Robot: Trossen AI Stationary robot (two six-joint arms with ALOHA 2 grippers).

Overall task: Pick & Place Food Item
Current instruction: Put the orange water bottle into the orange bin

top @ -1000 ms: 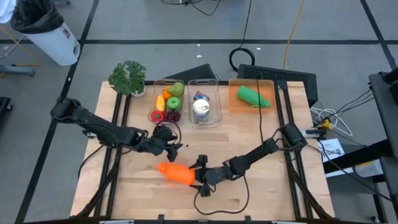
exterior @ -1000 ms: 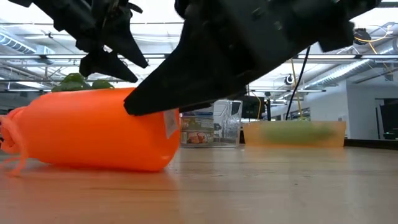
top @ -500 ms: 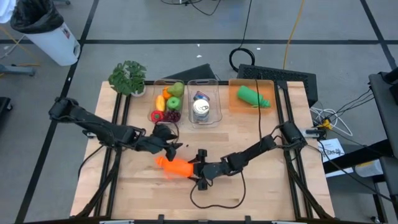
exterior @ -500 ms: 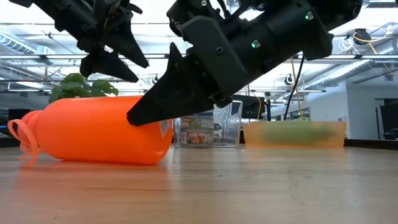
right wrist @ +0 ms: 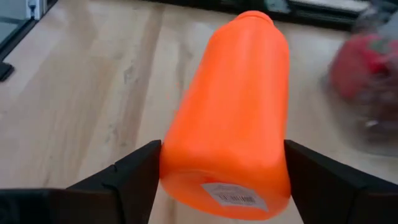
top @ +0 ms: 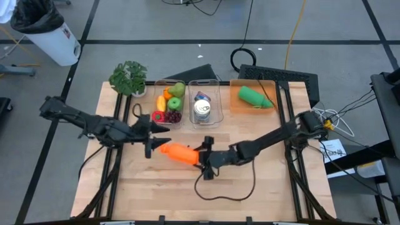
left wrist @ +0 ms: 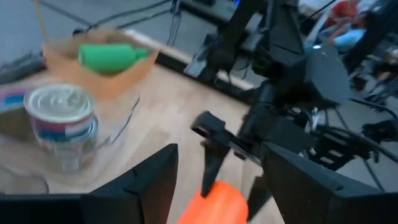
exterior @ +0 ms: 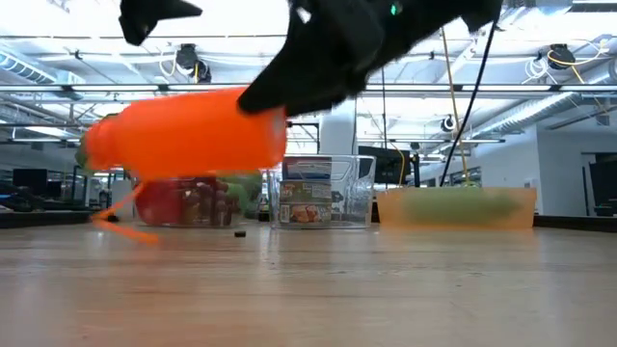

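Orange bottle (top: 179, 154): lying sideways, lifted clear of the surface (top: 269, 187) in the low view, near its middle.
Right claw (top: 201, 156): fingers clamped on either side of the orange bottle's base, holding it up.
Left claw (top: 152, 137): just beside the bottle's cap end, fingers spread, holding nothing.
Clear bins (top: 205, 100): well behind, holding fruit and a can (top: 201, 111).
Green item (top: 253, 96): in the orange tray at the back.
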